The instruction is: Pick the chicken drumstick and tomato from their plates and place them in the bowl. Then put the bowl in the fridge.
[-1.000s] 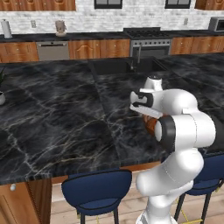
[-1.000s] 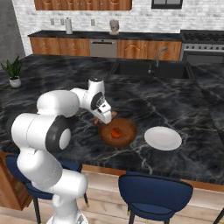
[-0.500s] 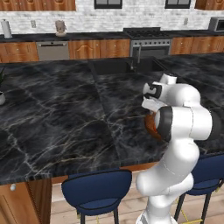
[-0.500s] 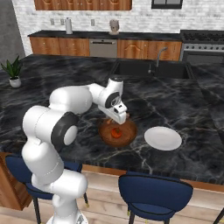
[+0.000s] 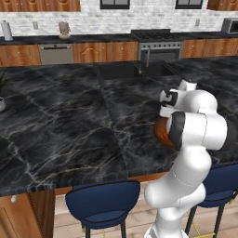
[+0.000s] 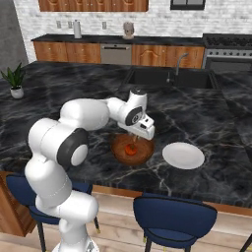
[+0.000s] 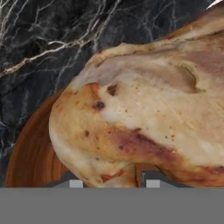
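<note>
Chicken drumstick (image 7: pixel 144 109) hides gripper (image 7: pixel 111 181) fingertips (bowl (image 7: pixel 33 153) beneath).

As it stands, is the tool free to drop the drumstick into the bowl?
Probably yes: the tool holds the drumstick right over the bowl; inside it lies just the tomato, leaving room.

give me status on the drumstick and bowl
Gripper shut on chicken drumstick, hovering over bowl. Tomato in bowl. White plate beside it. Nothing in the way.
</note>
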Available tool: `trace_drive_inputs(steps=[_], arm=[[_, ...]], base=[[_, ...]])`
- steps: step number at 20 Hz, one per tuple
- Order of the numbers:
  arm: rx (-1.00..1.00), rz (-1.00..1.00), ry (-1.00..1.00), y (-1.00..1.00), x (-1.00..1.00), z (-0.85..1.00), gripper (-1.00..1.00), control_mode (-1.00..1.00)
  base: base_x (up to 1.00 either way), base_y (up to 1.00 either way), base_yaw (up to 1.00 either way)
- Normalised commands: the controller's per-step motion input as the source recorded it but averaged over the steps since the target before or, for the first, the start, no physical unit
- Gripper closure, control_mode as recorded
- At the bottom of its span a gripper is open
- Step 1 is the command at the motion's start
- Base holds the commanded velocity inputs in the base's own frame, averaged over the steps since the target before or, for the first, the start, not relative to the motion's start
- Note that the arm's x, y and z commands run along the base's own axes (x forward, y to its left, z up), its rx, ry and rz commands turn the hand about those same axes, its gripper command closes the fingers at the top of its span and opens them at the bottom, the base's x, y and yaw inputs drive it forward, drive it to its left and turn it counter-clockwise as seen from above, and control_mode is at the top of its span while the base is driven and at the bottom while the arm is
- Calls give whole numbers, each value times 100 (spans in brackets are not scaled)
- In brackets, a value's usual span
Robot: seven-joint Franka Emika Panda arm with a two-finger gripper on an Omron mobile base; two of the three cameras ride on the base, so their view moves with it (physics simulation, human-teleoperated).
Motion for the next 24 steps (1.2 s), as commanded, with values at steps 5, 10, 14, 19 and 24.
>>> trace_drive_inputs(steps=[5,10,14,19,24], arm=[[-7,4,-17,-37,-17,-14,100,-100],[-8,0,-8,-21,-4,-20,100,-100],[-9,0,-3,-3,11,-24,100,-100],[-6,0,0,0,16,-20,100,-100],[0,0,-1,-2,1,-17,100,-100]], base=[[0,0,0],[0,0,0],[0,0,0],[0,0,0],[0,0,0]])
